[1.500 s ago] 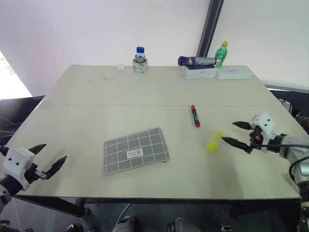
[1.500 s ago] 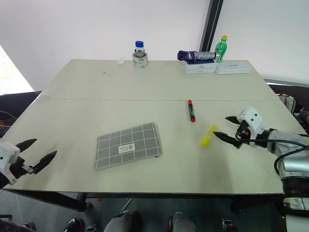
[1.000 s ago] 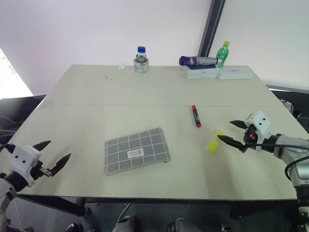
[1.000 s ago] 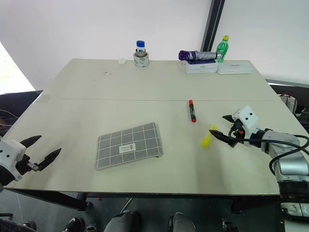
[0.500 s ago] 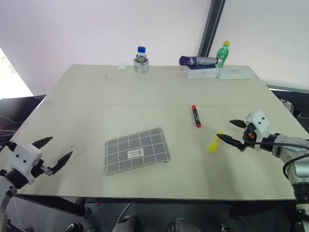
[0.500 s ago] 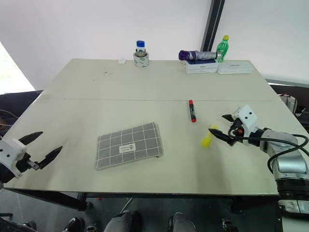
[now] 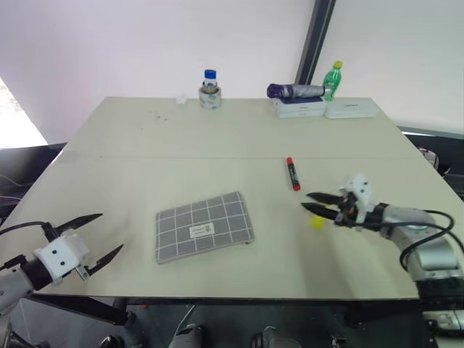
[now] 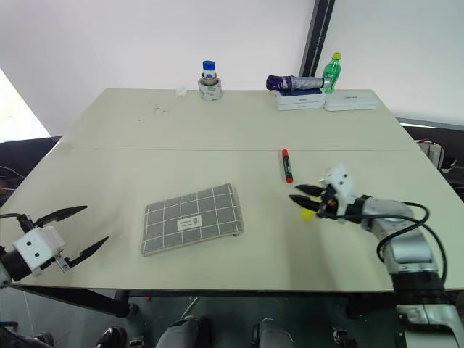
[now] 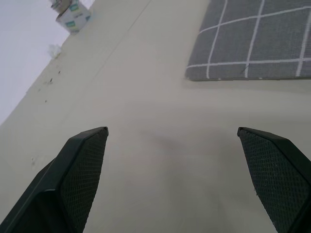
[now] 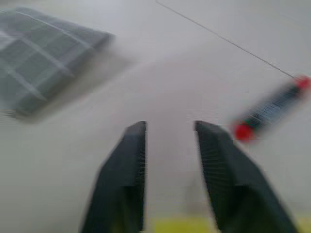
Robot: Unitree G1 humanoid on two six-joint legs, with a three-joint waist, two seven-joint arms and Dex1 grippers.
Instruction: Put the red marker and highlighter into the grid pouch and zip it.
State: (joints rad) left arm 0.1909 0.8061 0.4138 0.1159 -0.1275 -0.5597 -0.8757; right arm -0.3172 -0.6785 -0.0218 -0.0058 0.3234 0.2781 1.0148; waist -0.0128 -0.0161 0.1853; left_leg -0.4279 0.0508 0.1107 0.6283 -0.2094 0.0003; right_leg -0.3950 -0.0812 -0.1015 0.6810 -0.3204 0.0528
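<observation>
The grid pouch (image 7: 204, 226) lies flat at the table's front centre, white label up. To its far right lies the red marker (image 7: 292, 173). The yellow highlighter (image 7: 317, 222) rests on the table partly under my right gripper (image 7: 307, 202), which reaches leftward across it. In the right wrist view the fingers (image 10: 126, 165) stand a narrow gap apart with nothing between their tips, and the highlighter (image 10: 170, 226) shows near their base. My left gripper (image 7: 109, 233) hangs open off the front left corner, well short of the pouch (image 9: 252, 39).
At the back edge stand a blue-capped bottle in a tape roll (image 7: 209, 90), a purple umbrella (image 7: 293, 91) on white boxes (image 7: 326, 109), and a green bottle (image 7: 333, 78). A seam crosses the table (image 7: 145, 156).
My right gripper has slid left over the highlighter and its fingers have drawn much closer. The left gripper has rolled and shifted slightly right. Pouch and marker have not moved.
</observation>
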